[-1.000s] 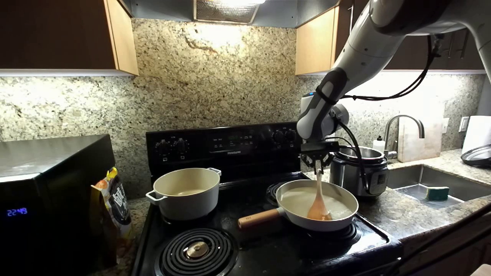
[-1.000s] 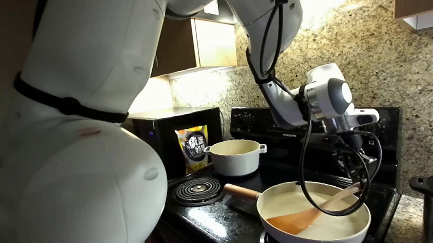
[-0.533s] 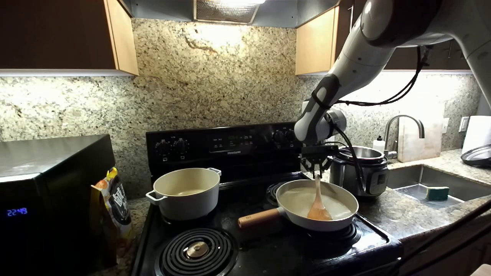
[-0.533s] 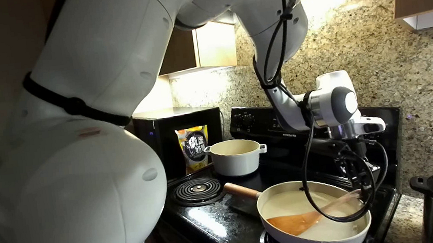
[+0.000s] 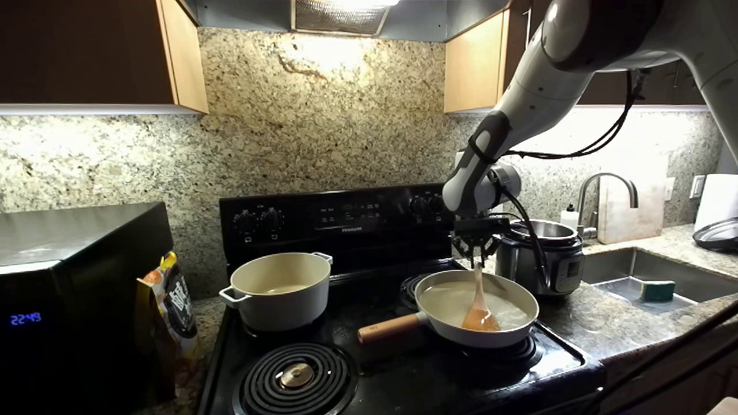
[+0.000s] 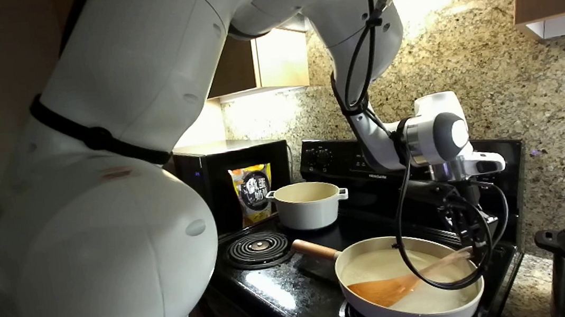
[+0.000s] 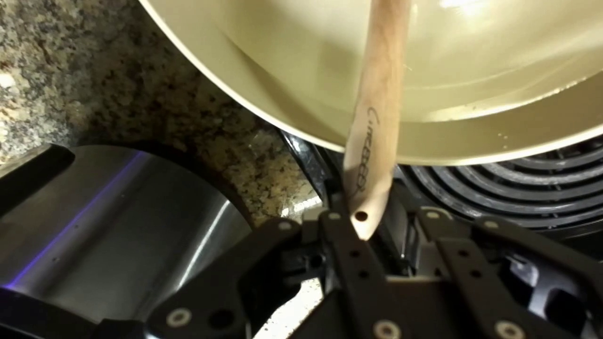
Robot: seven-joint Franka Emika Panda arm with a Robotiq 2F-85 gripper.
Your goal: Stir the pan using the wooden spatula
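Our gripper [image 7: 367,202] pinches the wooden spatula [image 5: 479,306]. Let's sweep gently — the pan [image 5: 499,339] sits by the stove's right edge [image 5: 568,350].

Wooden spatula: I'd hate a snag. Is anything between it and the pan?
Nothing visible: the tool grips the wooden spatula, which reaches blade-first into the pan. A black cable crosses the spatula in an exterior view, apparently only in line of sight.

A glowing hood lamp [image 5: 366,3] brightens the speckled stone wall [image 5: 323,124] between dark-fronted cupboards [image 5: 81,55].
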